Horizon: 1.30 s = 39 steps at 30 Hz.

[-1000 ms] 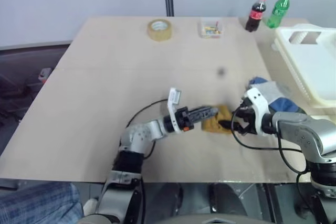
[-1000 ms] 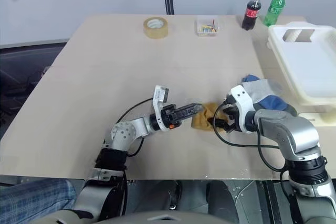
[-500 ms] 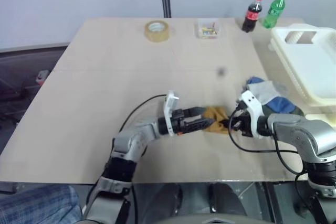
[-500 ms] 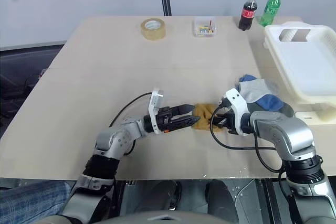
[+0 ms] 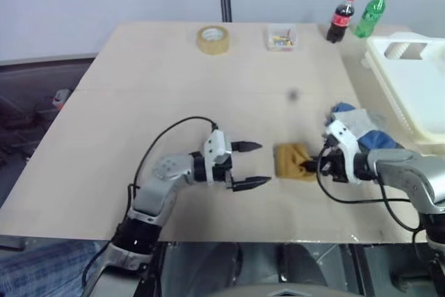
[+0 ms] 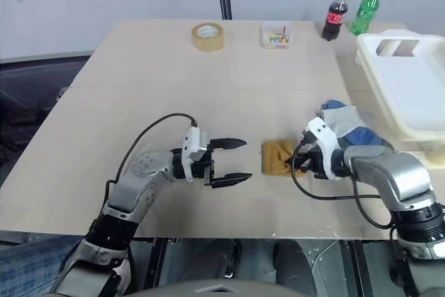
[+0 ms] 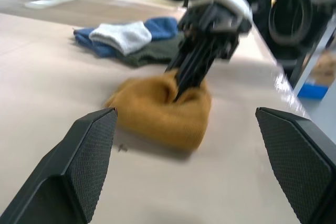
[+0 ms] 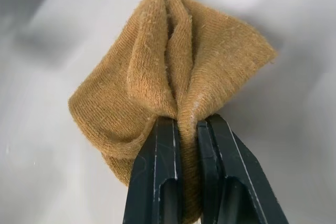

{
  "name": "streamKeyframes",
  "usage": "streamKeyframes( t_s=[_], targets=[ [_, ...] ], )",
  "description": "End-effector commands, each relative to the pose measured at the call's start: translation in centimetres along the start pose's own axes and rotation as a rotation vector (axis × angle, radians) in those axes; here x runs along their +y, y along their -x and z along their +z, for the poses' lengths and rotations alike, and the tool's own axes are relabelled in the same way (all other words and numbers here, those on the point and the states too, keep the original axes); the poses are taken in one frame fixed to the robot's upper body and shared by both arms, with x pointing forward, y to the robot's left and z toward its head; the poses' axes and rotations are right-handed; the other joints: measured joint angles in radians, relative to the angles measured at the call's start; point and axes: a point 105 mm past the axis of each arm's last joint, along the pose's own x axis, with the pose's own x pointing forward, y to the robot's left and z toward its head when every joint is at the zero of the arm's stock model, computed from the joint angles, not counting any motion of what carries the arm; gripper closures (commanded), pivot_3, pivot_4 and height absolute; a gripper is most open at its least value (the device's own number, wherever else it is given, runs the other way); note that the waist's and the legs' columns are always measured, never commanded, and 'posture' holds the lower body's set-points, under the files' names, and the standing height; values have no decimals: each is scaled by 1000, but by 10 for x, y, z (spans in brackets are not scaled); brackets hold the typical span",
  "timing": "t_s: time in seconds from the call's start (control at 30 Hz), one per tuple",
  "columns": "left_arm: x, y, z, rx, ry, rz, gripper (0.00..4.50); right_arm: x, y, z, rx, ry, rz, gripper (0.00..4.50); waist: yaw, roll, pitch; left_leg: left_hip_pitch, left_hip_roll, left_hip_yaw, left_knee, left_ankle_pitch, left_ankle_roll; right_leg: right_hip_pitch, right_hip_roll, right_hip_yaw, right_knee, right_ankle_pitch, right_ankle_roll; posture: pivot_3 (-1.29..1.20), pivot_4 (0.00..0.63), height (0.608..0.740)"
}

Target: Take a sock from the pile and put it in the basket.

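On the table's near half, just left of the pile (image 5: pixel 361 129), the sock (image 5: pixel 290 161) lies bunched on the bare wood, and the right gripper has closed on it. A second ago the left gripper (image 5: pixel 252 165) sat against the sock's left edge with the right gripper (image 5: pixel 311 165) wide at its other side. Now the right gripper's fingers (image 8: pixel 176 177) are clamped on a fold of the mustard-tan knit; the right wrist view shows cloth pinched between both black pads, the rest fanning out past them. The left gripper has backed off to the left and rolled over, jaws spread wide, holding nothing, a clear gap of table between it and the sock. From the left wrist view the sock sits between its two open fingertips but well ahead of them, the right gripper coming down into its crown.

Pile itself: blue, pale grey and dark green socks, undisturbed, close behind the right gripper. Basket (image 5: pixel 416 81) stands at the table's right edge, beyond the pile, nothing of the sock in it yet.

Reading: grasp looks finished, pick secured by the right arm. Sock not yet lifted clear. What remains is the lift, the carry right past the pile, and release over the basket. Pinch takes only a fold, so slippage during the swing is the risk.
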Motion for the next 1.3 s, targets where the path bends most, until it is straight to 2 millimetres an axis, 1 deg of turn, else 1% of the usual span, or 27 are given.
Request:
streamKeyframes(
  t_s=[0.03,0.1,0.17,0.23,0.33,0.4,0.53,0.67,0.73,0.8,0.87,1.0,1.13,1.2,1.27,1.3],
  targets=[
    [0,-6,12,-37,-22,-8,0,-4,29,29,-67,63,-6,4455,-2,1,1,-1,0,0,0,0,0,-1,0,0,0,0,0,0,150,739],
    [0,-8,16,-51,-32,-9,0,-7,49,45,-89,90,-8,4455,-4,1,1,-1,0,0,0,0,0,-2,0,0,0,0,0,0,150,739],
    [0,-11,18,-59,-44,-13,0,-14,67,57,-110,100,-20,4455,-4,2,2,-2,0,0,0,0,0,-2,0,0,1,0,0,0,150,739],
    [1,-14,22,-88,-51,-5,0,-27,84,66,-133,94,-54,4455,-3,2,2,-2,0,0,0,0,0,-2,0,-1,0,0,0,0,150,739],
    [5,-21,36,-176,-45,21,0,-52,112,79,-174,62,-142,4455,1,2,3,-3,-1,0,0,0,0,-2,-1,-1,0,0,0,0,150,739],
    [6,-25,46,-233,-55,28,0,-72,131,80,-177,52,-209,4455,2,2,3,-4,-2,-1,1,0,0,-2,-2,-2,0,0,0,0,150,739],
    [12,-31,68,-345,-84,65,0,-104,168,85,-202,37,-326,4455,-3,5,5,-4,-2,0,0,0,0,-3,-2,-1,0,0,0,0,150,739],
    [18,-34,89,-439,-119,106,0,-131,195,84,-192,32,-432,4455,-7,5,5,-4,-1,2,0,0,0,-3,-1,0,0,0,0,0,150,739],
    [20,-34,97,-471,-128,118,0,-143,204,84,-211,5,-493,4455,-6,9,8,-4,0,2,0,0,0,-4,0,1,0,0,0,0,150,739],
    [20,-37,99,-470,-144,119,0,-152,209,82,-222,-22,-529,4455,-5,9,9,-4,-1,4,0,0,0,-5,-1,3,1,0,0,0,150,739],
    [21,-38,101,-473,-146,121,0,-163,213,75,-199,-33,-589,4455,-3,9,9,-5,-1,5,0,0,0,-6,-1,3,1,0,0,0,150,739],
    [20,-41,104,-479,-151,121,0,-174,211,61,-185,-86,-643,4455,-2,9,9,-6,-1,5,0,0,0,-7,0,4,1,0,0,0,150,739],
    [19,-39,107,-497,-152,126,0,-181,214,48,-156,-109,-697,4455,-2,10,9,-6,-1,6,0,0,0,-8,0,5,1,0,0,0,150,739],
    [19,-38,107,-499,-152,132,0,-185,217,45,-148,-90,-731,3586,-3,10,9,-6,-1,6,0,0,0,-8,0,5,2,0,0,0,150,739],
    [19,-37,106,-495,-150,135,0,-184,218,41,-127,-72,-723,3019,-4,10,9,-6,-1,7,0,0,0,-9,1,7,3,0,0,0,150,739],
    [19,-38,105,-490,-150,134,0,-184,219,40,-118,-64,-724,2364,-4,10,9,-6,-1,8,0,0,0,-9,1,7,3,0,0,0,150,739]
  ],
)
